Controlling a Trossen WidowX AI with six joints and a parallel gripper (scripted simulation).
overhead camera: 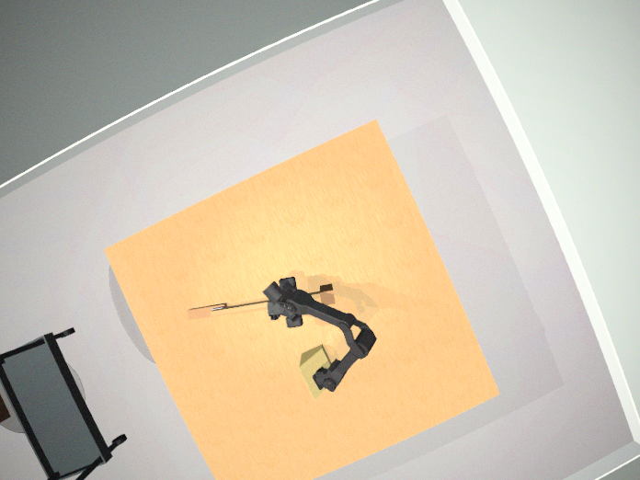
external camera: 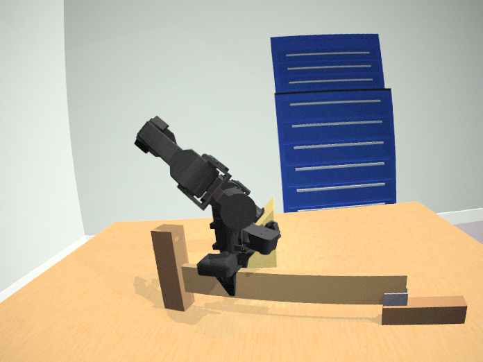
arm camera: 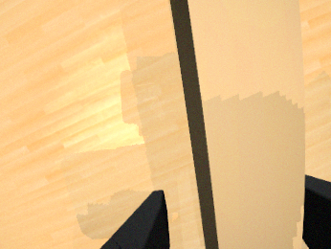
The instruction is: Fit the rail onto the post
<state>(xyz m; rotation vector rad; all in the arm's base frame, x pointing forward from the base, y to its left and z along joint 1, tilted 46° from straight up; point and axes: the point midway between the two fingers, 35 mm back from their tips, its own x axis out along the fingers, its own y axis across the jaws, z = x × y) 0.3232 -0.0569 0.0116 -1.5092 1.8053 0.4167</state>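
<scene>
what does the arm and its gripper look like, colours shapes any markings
The arm is matte dark grey to black all over, built from blocky, angular links with one round disc-shaped joint housing. It stands on a pale yellow base block. The gripper has two dark, wedge-shaped fingers tapering toward the tips. No cables, labels or markings show.

The two wooden pegs are hidden where the long pale wooden rail (external camera: 311,287) meets the short brown wooden post (external camera: 170,267).
</scene>
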